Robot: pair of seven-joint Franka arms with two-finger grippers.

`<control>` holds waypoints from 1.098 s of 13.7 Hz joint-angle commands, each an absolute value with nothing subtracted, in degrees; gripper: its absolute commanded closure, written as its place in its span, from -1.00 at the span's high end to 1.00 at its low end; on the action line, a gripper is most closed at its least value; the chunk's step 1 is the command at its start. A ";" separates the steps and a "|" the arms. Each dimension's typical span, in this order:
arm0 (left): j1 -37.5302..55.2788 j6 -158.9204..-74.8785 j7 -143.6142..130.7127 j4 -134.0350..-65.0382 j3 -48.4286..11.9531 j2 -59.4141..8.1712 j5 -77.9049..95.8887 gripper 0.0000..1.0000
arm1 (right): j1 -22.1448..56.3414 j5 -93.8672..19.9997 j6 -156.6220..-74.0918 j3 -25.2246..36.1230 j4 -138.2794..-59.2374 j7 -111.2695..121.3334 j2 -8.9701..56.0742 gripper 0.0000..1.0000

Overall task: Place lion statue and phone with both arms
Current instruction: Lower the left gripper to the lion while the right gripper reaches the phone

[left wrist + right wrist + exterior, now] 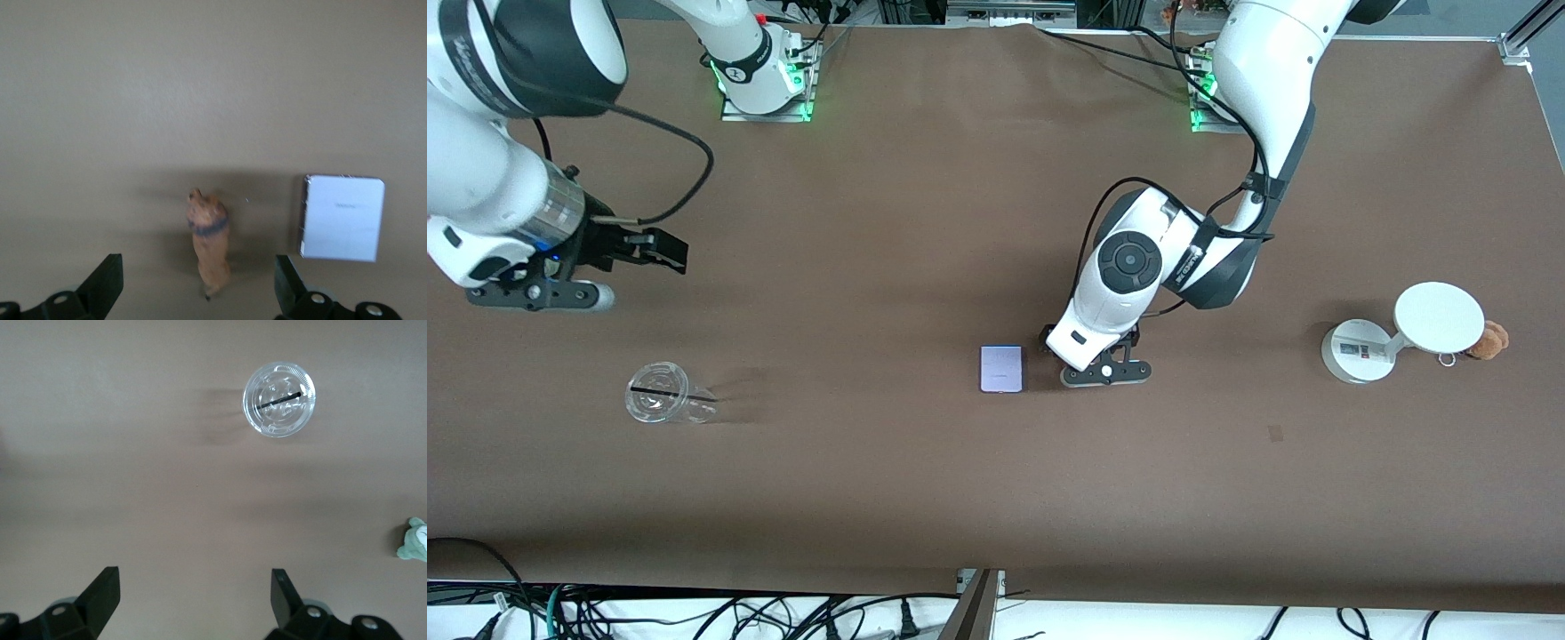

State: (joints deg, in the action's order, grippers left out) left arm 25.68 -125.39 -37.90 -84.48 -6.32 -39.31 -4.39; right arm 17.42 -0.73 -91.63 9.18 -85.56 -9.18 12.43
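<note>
One lion statue (209, 243) lies on the brown table (889, 480), directly under the left gripper (197, 283), whose fingers stand wide apart on either side of it without touching it. In the front view the left arm's wrist hides the statue. One phone (1002, 368) lies flat just beside the statue, toward the right arm's end of the table.

The right gripper (193, 597) hangs over bare table at the right arm's end, its fingers spread and holding nothing. One clear plastic cup (665, 392) stands below it, nearer the front camera. One grey-green plush (415, 541) shows at the edge of the right wrist view.

At the left arm's end stand one white stand (1400, 333) and one tan plush toy (1489, 340), touching each other.
</note>
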 commanded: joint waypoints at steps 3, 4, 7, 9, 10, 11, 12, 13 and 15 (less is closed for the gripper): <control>26.89 -132.18 -41.83 -84.99 -5.63 -43.06 -9.49 1.00 | 18.19 -3.67 -91.23 8.18 -84.81 -8.00 14.67 0.99; 27.16 -132.62 -42.27 -85.34 -5.71 -43.24 -9.49 1.00 | 18.28 -5.95 -91.75 8.00 -84.64 -7.91 15.90 0.99; 27.95 -133.59 -43.15 -88.58 -5.63 -42.89 -9.49 1.00 | 20.29 -6.50 -96.84 7.21 -84.55 -8.87 18.10 0.99; 28.39 -135.43 -45.17 -89.38 -5.63 -43.15 -9.75 0.66 | 22.05 -6.85 -99.57 7.12 -84.46 -9.05 20.12 0.99; 28.48 -135.44 -45.96 -89.38 -5.71 -43.15 -10.10 0.11 | 23.19 -8.07 -101.49 6.95 -84.46 -10.62 21.52 0.99; 28.56 -135.44 -47.88 -89.38 -5.71 -42.98 -10.19 -0.59 | 23.81 -8.78 -103.43 6.94 -84.29 -12.98 23.10 0.99; 28.83 -135.35 -49.38 -89.65 -5.71 -42.80 -10.37 -0.96 | 24.86 -8.79 -105.54 6.86 -84.20 -14.31 24.42 0.99; 29.35 -135.00 -49.66 -89.65 -5.71 -42.54 -10.37 -1.00 | 26.00 -8.79 -107.56 6.86 -84.11 -14.94 25.56 0.99; 27.96 -131.95 -48.70 -89.74 -5.80 -40.09 -10.37 -1.00 | 27.59 -8.88 -110.90 6.86 -84.11 -18.00 27.50 0.99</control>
